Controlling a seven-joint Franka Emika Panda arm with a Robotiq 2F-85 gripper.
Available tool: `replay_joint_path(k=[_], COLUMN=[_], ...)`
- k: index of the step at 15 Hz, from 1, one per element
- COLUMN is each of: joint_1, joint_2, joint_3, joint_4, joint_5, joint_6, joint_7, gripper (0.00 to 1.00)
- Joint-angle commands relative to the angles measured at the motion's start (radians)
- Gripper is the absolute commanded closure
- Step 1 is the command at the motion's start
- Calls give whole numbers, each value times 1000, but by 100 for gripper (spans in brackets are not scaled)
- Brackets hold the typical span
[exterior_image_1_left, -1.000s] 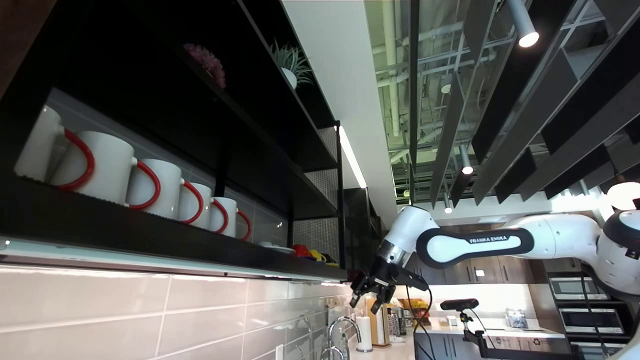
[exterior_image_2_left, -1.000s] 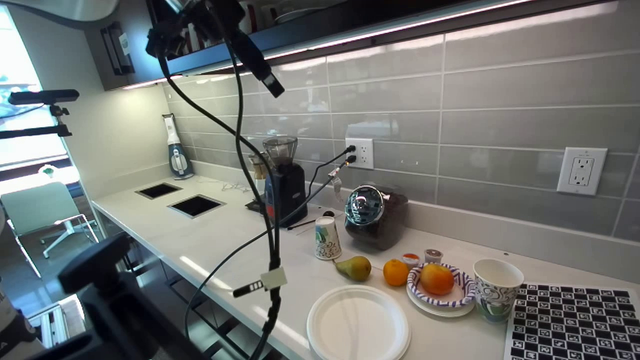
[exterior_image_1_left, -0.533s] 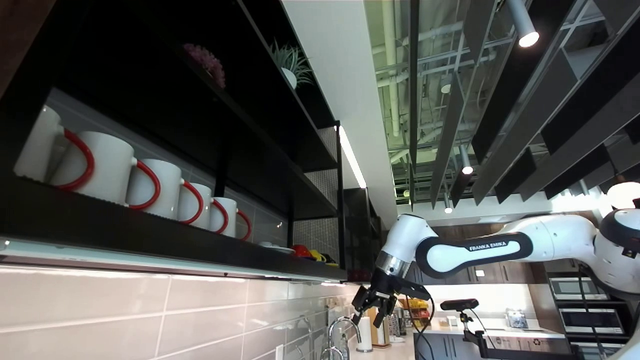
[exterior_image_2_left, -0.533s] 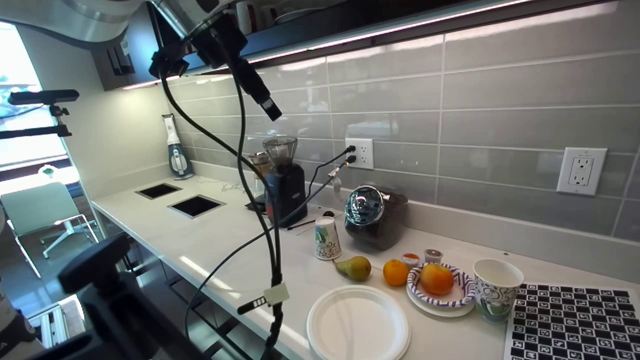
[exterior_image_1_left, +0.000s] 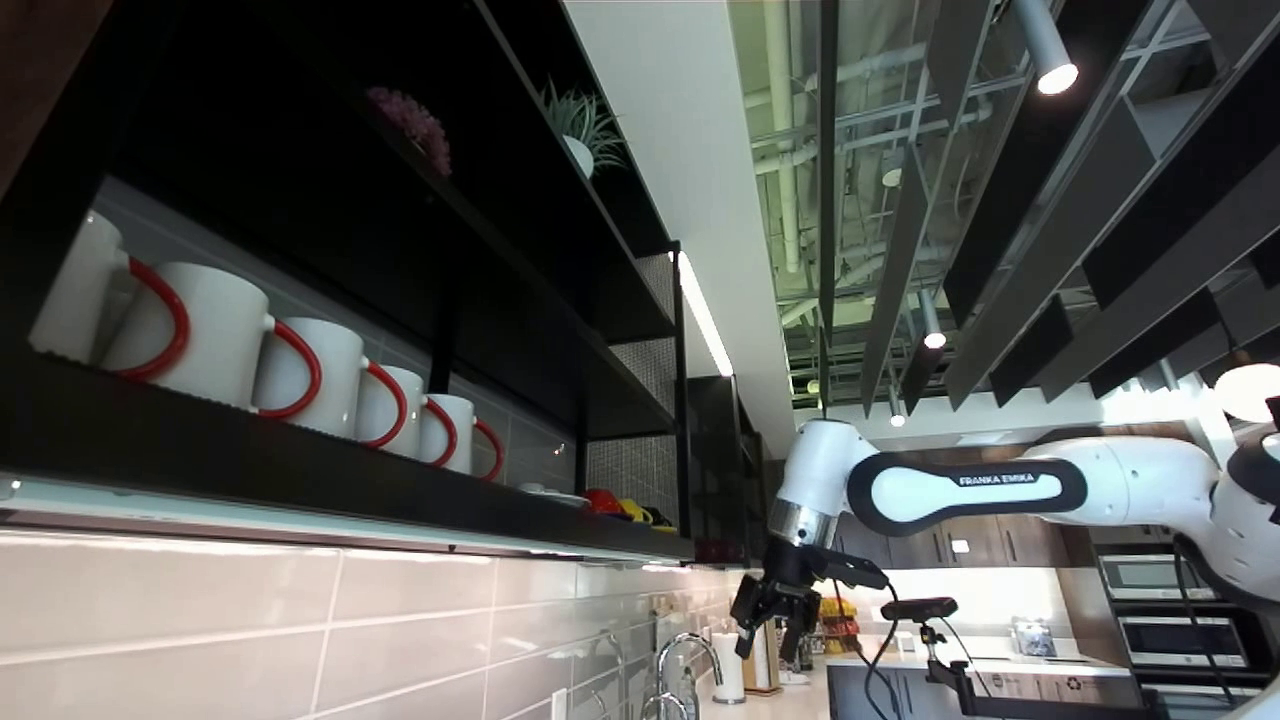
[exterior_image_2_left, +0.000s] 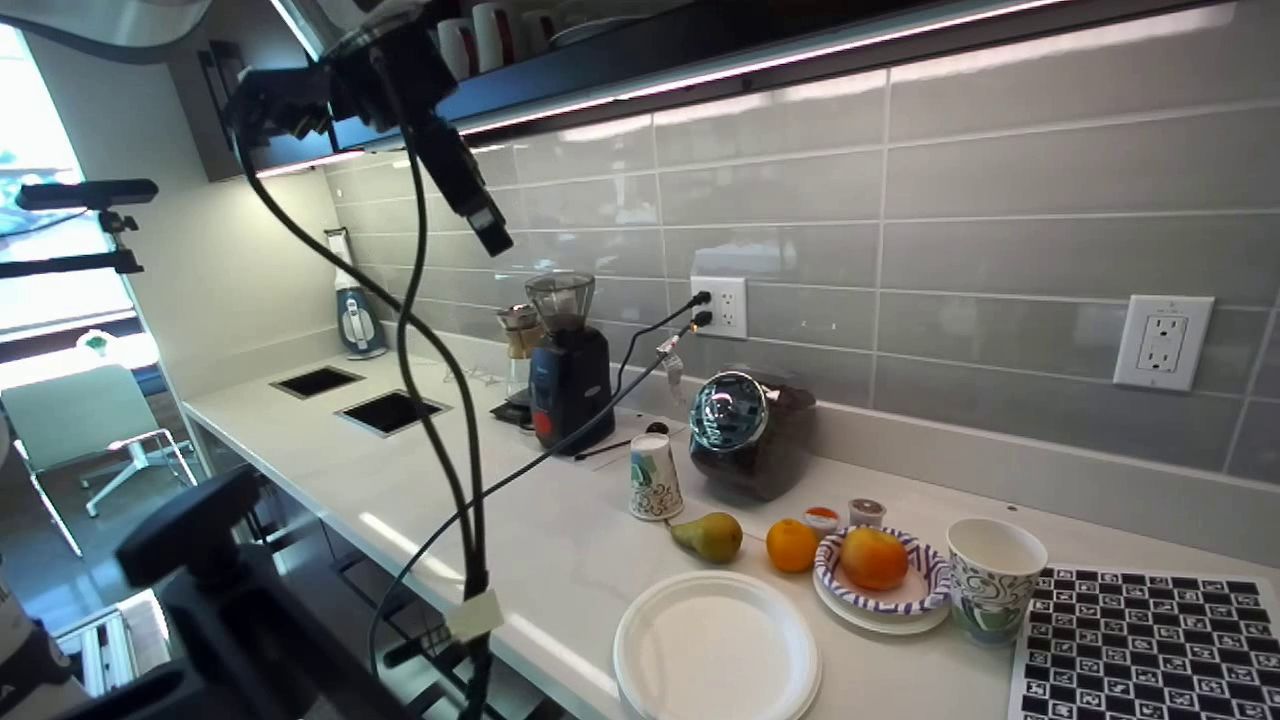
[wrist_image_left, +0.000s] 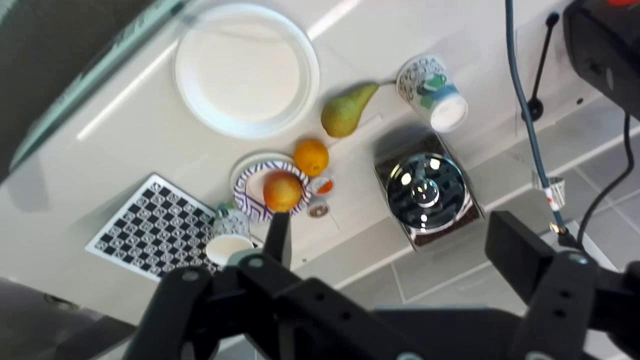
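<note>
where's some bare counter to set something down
Bare counter lies between the white plate and checkered board, and between the pear and dark openings, though cables hang in front. Crowded: around the orange, patterned bowl and pods.

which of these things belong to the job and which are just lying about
Probably the job's, laid out below the open, empty gripper: pear, orange, apple, patterned bowl, large white plate, upside-down paper cup, upright paper cup, chrome-lidded jar

Probably just lying about: checkered board, coffee grinder, handheld vacuum, red-handled white mugs
</note>
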Motion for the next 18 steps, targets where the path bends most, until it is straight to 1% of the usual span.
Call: replay_joint_path(k=[1, 3, 7, 10, 13, 14, 15, 16, 17, 18], joint_1=[7, 17, 84, 159, 225, 248, 284, 226, 246, 256], joint_2=[-75, -132, -231, -321, -406, -416, -388, -400, -418, -425], joint_3=[-58, -102, -197, -285, -384, -421, -474, -400, -434, -450], joint_4=[-1, -8, -43, -81, -120, -128, -132, -131, -136, -138], joint_5=[77, 46, -36, -131, -264, -277, -223, -198, -189, -184], joint_6=[-64, -59, 42, 167, 336, 388, 441, 384, 431, 451], joint_7=[-9, -12, -56, -73, -45, -38, -48, -71, -76, -77], gripper=[0, 0, 0, 0, 0, 0, 0, 0, 0, 0])
